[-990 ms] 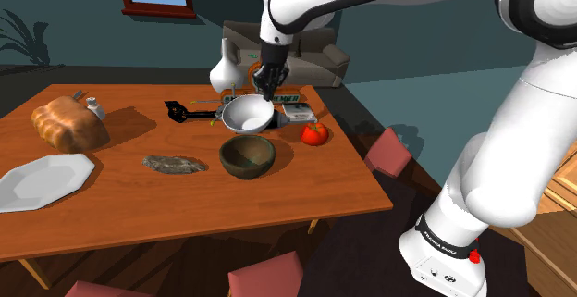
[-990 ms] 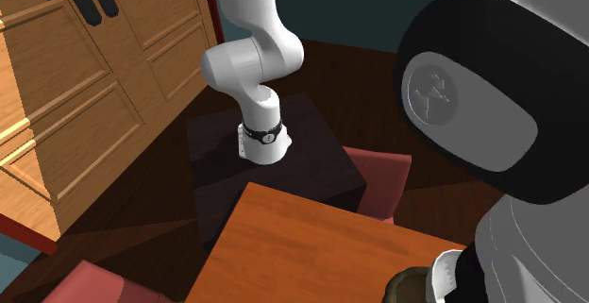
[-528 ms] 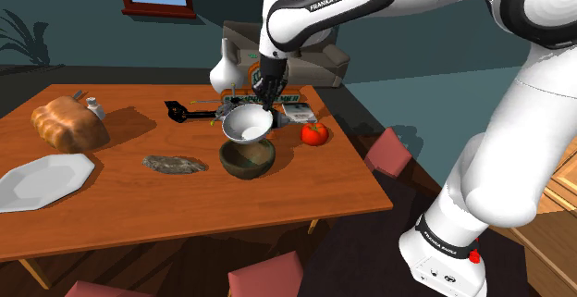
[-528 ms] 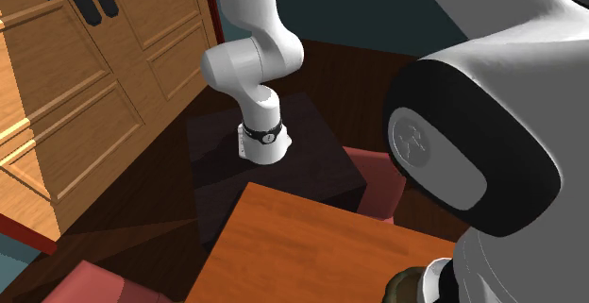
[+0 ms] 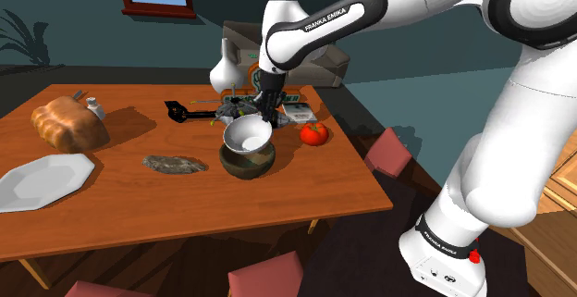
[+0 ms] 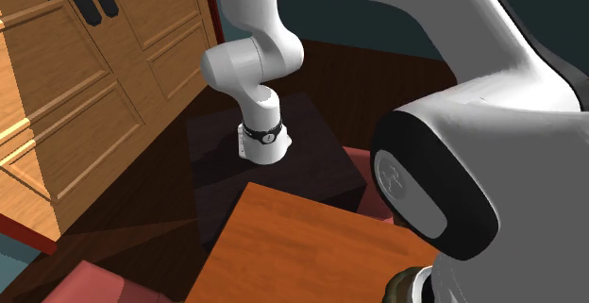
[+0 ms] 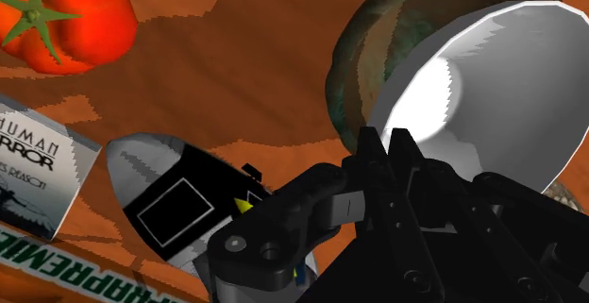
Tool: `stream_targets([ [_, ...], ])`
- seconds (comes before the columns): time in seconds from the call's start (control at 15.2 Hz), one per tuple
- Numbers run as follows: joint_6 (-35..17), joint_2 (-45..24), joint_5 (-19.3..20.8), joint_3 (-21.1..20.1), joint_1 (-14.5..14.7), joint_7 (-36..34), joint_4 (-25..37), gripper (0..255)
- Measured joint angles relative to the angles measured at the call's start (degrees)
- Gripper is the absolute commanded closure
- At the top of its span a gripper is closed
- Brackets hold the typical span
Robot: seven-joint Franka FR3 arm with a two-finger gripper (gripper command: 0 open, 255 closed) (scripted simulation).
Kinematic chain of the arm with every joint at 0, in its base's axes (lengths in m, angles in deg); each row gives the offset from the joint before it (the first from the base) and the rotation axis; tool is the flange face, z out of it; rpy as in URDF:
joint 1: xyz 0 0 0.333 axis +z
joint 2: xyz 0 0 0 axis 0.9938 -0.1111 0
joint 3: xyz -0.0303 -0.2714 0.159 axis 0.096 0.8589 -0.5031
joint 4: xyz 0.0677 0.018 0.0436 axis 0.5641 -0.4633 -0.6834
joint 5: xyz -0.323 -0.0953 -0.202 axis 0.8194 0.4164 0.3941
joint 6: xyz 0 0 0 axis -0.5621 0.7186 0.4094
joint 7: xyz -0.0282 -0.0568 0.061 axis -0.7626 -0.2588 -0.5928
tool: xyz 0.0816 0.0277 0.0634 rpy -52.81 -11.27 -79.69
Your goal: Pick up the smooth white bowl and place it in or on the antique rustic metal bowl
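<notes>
Placement step: gripper [image 5: 261,112] clamped almost shut on the far rim of the white bowl [image 5: 247,135], which hangs tilted just above the dark metal bowl [image 5: 246,163]. The tomato [image 5: 314,134] is near, on the shoulder view's right. Next: lower, level, release so it nests

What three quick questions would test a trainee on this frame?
1. True or false: the gripper is shut on the white bowl's rim.
2. The white bowl is: A) sitting level inside the dark metal bowl, released; B) held tilted over the dark metal bowl; C) held upside down.
3. Fill in: beside the dark metal bowl, on the shoulder view's right, lies a red ____.

Key: 1 true; 2 B; 3 tomato.
</notes>
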Motion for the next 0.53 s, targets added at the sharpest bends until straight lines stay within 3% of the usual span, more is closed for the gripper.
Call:
stream_targets([
  [0.53, -3.52, -1.80, -0.05, 0.00, 0.00, 0.16, -1.70, 255],
])
